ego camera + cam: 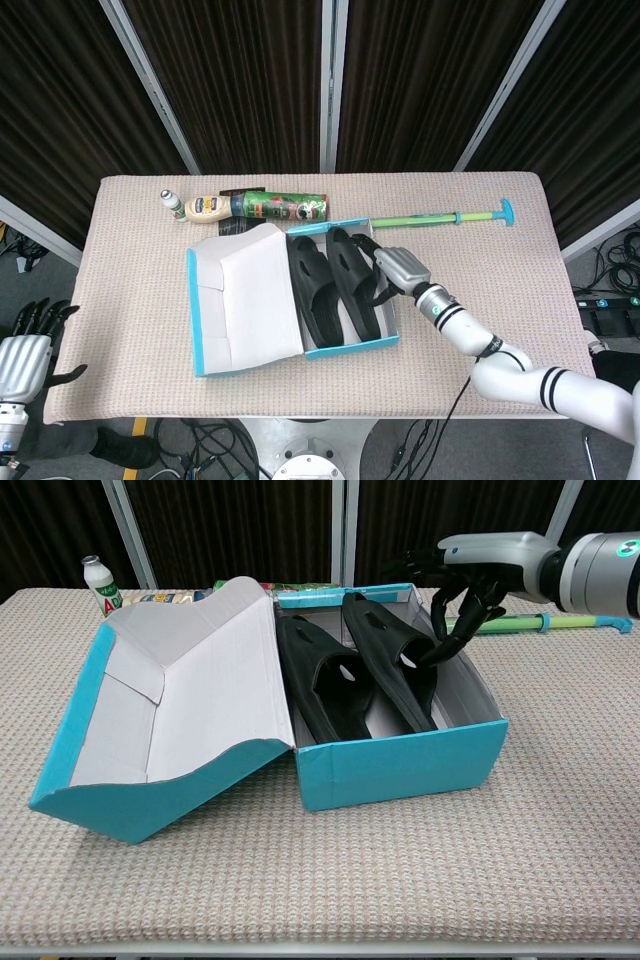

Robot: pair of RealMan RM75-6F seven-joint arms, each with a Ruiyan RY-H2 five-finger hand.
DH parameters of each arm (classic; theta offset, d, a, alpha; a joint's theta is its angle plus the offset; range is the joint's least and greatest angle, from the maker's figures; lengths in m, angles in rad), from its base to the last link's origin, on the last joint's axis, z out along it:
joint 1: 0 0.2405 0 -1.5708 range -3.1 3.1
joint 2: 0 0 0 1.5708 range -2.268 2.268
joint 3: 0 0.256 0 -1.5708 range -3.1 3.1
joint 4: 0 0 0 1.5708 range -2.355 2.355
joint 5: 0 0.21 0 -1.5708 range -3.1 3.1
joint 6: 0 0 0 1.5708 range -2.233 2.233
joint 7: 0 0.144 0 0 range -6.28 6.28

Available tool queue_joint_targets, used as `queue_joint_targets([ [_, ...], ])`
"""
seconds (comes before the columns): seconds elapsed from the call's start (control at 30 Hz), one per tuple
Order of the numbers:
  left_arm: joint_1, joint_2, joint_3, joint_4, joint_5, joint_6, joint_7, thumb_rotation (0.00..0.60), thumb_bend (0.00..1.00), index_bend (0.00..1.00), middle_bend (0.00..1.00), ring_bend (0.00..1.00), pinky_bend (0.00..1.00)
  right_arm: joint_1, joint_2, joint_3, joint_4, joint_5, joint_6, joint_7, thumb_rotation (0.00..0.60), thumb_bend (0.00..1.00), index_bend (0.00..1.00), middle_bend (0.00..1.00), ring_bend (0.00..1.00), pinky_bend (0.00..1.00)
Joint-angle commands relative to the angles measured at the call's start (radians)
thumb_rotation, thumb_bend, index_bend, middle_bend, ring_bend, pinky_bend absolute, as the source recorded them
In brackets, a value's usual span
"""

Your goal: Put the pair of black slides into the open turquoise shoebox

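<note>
Two black slides (355,675) lie side by side in the open turquoise shoebox (400,760), long axes running from the table's (480,290) near edge toward its far edge. Reaching over the box's right wall, the right hand (470,570) curls its fingers down so the tips press on the right slide; no grip shows. Only the head view shows the left hand (30,350), off the table's near-left corner, fingers apart and holding nothing
</note>
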Motion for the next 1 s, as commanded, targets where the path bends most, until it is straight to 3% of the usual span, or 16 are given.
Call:
queue_joint_targets([
  [0.03,0.0,0.007,0.004,-0.005,0.009,0.002,-0.018,0.6,0.03,0.17,0.1,0.01,0.02,-0.007,0.069,0.01,-0.08,-0.064,-0.019,0.058,0.6,0.04,0.0,0.0,0.58,0.94],
  [0.17,0.002,0.009,0.005,-0.005,0.009,0.004,-0.02,0.6,0.03,0.17,0.1,0.01,0.02,0.007,0.082,0.012,-0.102,-0.089,-0.05,0.098,0.6,0.13,0.0,0.02,0.61,0.95],
  [0.4,0.004,0.01,0.007,-0.006,0.005,0.004,-0.02,0.6,0.03,0.17,0.1,0.01,0.02,0.067,0.009,0.015,-0.005,-0.008,-0.103,0.076,0.6,0.51,0.0,0.07,0.63,0.96],
  [0.47,0.005,0.01,0.007,-0.005,0.004,0.004,-0.02,0.6,0.03,0.17,0.1,0.01,0.02,0.084,-0.011,0.013,0.028,0.026,-0.111,0.052,0.6,0.56,0.0,0.07,0.63,0.96],
  [1.0,0.002,0.0,0.008,0.008,0.001,-0.006,-0.024,0.6,0.03,0.17,0.1,0.01,0.02,0.167,-0.102,-0.068,0.156,0.232,-0.163,-0.107,0.6,0.58,0.0,0.08,0.63,0.96],
])
